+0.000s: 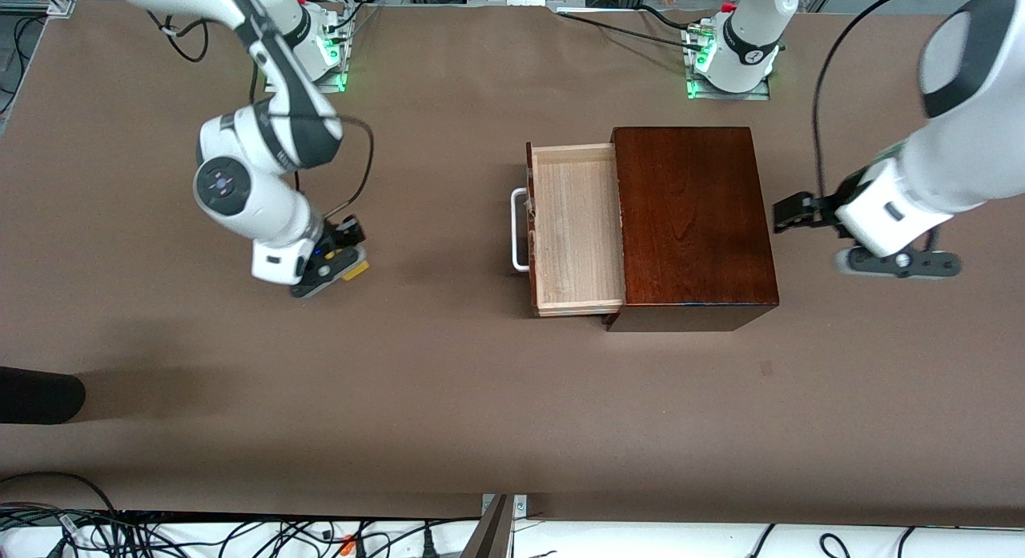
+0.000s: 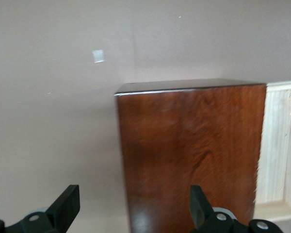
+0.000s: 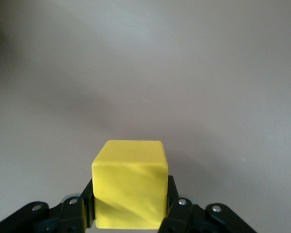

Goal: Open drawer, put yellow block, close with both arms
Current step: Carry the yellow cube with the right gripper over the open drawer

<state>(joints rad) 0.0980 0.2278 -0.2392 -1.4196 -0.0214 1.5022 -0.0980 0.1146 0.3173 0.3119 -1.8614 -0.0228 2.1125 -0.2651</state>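
Observation:
The drawer (image 1: 576, 226) stands pulled out of the dark mahogany box (image 1: 693, 222), its pale-wood tray empty, its white handle (image 1: 519, 230) toward the right arm's end. My right gripper (image 1: 340, 262) is shut on the yellow block (image 1: 355, 270), low over the bare table toward the right arm's end. In the right wrist view the block (image 3: 130, 184) sits clamped between both fingers. My left gripper (image 1: 789, 214) is open and empty beside the box's closed end. In the left wrist view its fingers (image 2: 68, 206) straddle the box's edge (image 2: 184, 150).
The brown table (image 1: 448, 382) spreads around the box. A dark object (image 1: 36, 394) lies at the table edge toward the right arm's end. Cables run along the table edge nearest the front camera.

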